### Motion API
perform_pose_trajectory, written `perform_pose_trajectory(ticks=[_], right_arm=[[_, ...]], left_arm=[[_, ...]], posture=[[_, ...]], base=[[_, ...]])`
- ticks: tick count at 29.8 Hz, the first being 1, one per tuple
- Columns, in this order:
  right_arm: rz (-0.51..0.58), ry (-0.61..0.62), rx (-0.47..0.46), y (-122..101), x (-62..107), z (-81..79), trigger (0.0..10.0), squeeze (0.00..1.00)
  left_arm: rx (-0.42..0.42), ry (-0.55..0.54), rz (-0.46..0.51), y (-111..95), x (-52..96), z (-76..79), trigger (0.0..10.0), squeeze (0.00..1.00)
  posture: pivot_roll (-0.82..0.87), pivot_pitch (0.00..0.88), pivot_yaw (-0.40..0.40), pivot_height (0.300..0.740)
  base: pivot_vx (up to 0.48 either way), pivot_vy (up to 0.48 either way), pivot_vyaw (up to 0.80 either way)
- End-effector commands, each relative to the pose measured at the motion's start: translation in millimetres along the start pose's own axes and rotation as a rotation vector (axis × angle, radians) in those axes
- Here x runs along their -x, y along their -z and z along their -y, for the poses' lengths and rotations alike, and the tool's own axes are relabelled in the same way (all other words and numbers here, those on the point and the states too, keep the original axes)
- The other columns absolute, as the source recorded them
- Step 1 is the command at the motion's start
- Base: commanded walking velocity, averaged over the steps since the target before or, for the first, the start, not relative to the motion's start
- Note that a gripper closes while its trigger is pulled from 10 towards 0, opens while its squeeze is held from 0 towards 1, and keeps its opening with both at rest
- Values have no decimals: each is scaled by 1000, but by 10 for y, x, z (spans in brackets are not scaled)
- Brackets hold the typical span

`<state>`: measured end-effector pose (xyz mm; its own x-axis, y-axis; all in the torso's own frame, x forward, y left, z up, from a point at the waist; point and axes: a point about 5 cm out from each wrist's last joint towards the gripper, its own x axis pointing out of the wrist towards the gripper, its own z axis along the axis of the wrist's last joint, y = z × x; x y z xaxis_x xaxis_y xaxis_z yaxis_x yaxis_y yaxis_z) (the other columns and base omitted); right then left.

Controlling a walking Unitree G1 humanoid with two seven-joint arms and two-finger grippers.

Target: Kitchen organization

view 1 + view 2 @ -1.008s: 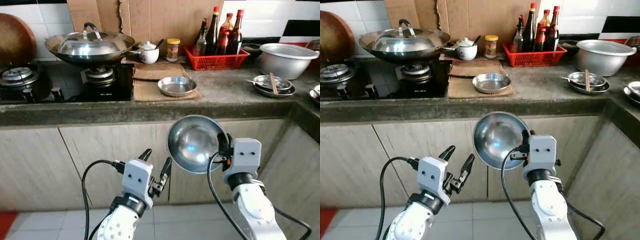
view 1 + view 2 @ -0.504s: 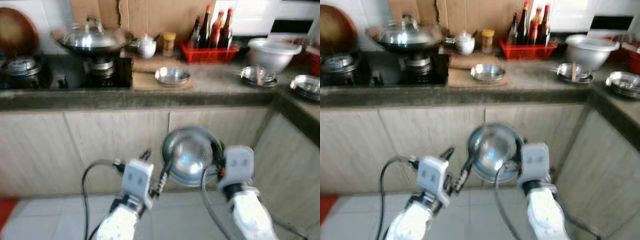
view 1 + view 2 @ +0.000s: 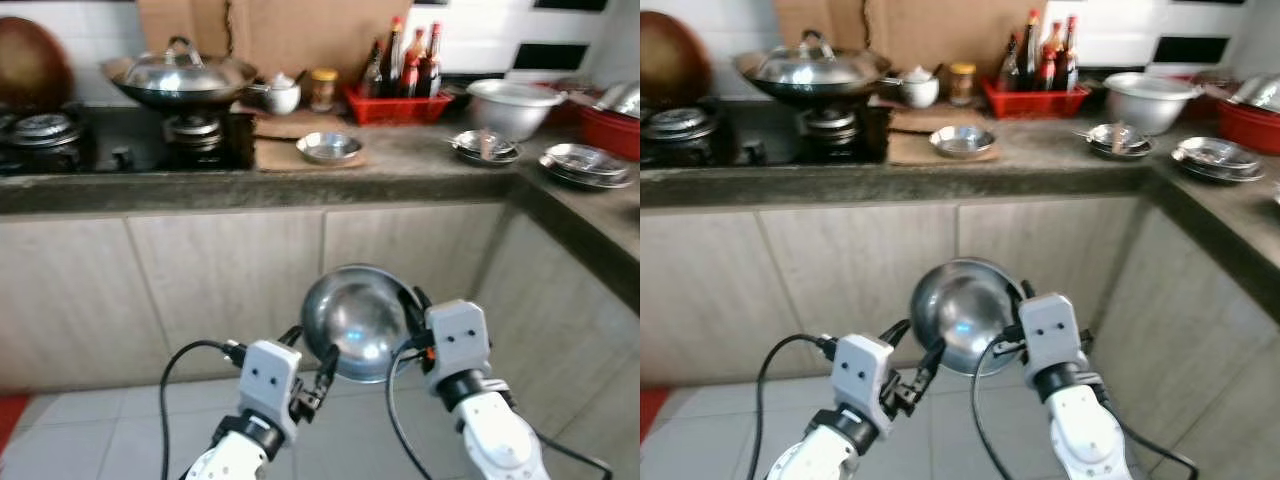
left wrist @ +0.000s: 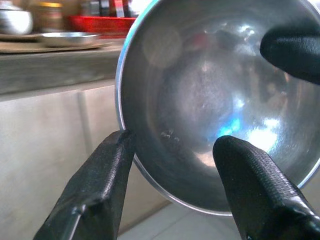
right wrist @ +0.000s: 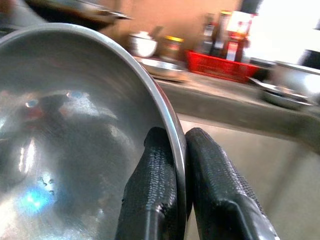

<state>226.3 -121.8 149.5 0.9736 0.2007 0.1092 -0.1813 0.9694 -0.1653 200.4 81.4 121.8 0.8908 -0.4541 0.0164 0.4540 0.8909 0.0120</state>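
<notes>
Right gripper [image 5: 180, 150] clamped on rim of steel bowl [image 3: 358, 322], held upright just beside left gripper [image 3: 308, 362], whose fingers [image 4: 100, 185] spread apart at bowl's near edge, below counter [image 3: 300, 185].

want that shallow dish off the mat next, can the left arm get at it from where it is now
Probably not yet. The left gripper hangs open, low in front of the cabinet doors, well below the counter's edge, and the shallow dish sits back on the mat. Nothing blocks it; it must rise and step closer.

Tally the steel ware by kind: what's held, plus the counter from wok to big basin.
Bowl, in right hand: 1
Lidded wok: 1
Shallow dish: 1
Dish stack: 1
Basin: 1
Total: 5
</notes>
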Motion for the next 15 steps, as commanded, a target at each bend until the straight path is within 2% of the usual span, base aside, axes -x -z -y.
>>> perform_pose_trajectory(ticks=[1,7,13,15], right_arm=[[16,6,-9,-34,20,10,10000,0],[7,18,-24,-20,54,-30,10000,0],[-1,64,-20,-2,26,38,10000,0],[-3,72,-20,1,14,48,10000,0]], left_arm=[[25,24,4,-22,-11,42,10000,0],[23,49,-2,-12,-3,63,10000,0],[22,51,-4,-7,-16,63,10000,0],[15,59,5,-22,-19,68,10000,0]], posture=[[30,0,-54,740],[25,0,-45,740],[25,0,-46,740],[27,0,-46,740]], base=[[0,476,-800],[0,480,-800],[0,479,-800],[0,223,0]])
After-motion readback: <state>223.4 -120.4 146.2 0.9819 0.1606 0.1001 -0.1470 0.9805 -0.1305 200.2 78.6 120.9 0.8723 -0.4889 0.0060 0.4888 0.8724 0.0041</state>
